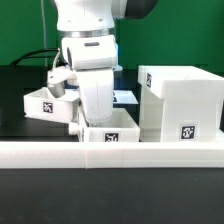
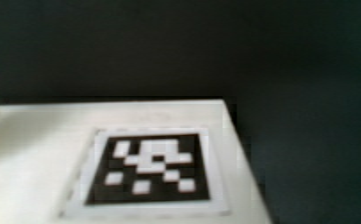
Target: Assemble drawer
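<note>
The drawer is in three separate white plastic pieces on the black desk (image 1: 18, 130). Reading the exterior view as a clock face centred on the arm (image 1: 90, 30), the large housing (image 1: 185, 95) stands at about four o'clock. It is a cube-like block with plain, smooth walls and a black-and-white square tag (image 1: 187, 130) low on its near face. A small open-topped tray, the front tray (image 1: 108, 135), sits at about six o'clock just beside the housing. It has thin walls and a tag of its own (image 1: 109, 138) on its near side. The second tray, the side tray (image 1: 45, 103), lies at about eight o'clock, set at an angle to the others and also bearing a tag (image 1: 45, 106). A long low white wall (image 1: 60, 155) runs across the front of all three pieces. The gripper (image 1: 95, 118) hangs straight down over the front tray, its lower end inside that tray, below its rim. Its fingers are hidden in the exterior view and do not show in the wrist view, so I cannot tell how wide they stand or whether they hold anything. The wrist view, somewhat blurred, shows a flat white surface (image 2: 44, 125) carrying one square tag (image 2: 150, 170) against the dark desk (image 2: 177, 45). Which piece that surface belongs to cannot be told.
</note>
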Motion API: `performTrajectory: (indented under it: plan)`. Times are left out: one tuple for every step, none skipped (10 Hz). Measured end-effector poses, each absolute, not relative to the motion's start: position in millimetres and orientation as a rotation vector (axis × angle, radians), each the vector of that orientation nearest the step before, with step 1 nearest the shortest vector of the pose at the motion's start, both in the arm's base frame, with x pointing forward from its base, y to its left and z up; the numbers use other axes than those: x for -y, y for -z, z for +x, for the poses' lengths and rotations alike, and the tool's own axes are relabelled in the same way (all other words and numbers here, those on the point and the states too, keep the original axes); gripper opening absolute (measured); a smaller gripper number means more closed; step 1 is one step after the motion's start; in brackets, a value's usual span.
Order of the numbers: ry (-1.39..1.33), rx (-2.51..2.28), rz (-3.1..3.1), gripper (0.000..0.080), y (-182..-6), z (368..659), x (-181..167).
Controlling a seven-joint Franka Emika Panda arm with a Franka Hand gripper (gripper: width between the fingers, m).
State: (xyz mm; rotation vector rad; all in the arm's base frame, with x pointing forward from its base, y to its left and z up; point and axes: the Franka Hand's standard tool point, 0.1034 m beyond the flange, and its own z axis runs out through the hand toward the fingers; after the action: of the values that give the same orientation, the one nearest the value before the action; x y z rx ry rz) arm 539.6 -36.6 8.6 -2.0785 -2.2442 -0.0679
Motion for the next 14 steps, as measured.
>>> performTrajectory:
  plan:
    - [0.075,2.263,-2.037,0.0041,-8.5,539,36]
    - [0.1,2.22,-2.029,0.0041,-7.9,539,44]
    - [0.113,2.188,-2.055,0.0041,-7.4,540,45]
    - [0.113,2.179,-2.063,0.0041,-7.4,540,39]
    - [0.114,2.171,-2.07,0.0041,-7.5,540,36]
    - [0.111,2.15,-2.089,0.0041,-7.2,540,36]
    - [0.109,2.144,-2.096,0.0041,-6.8,539,40]
    - [0.109,2.145,-2.095,0.0041,-6.8,539,39]
    - [0.109,2.145,-2.095,0.0041,-6.8,539,39]
    - [0.117,2.155,-2.097,0.0041,-7.4,541,39]
    - [0.143,2.192,-2.098,0.0041,-8.8,545,36]
    - [0.137,2.198,-2.087,0.0041,-8.8,545,33]
    - [0.137,2.198,-2.088,0.0041,-8.9,546,33]
    - [0.147,2.2,-2.097,0.0041,-7.7,545,34]
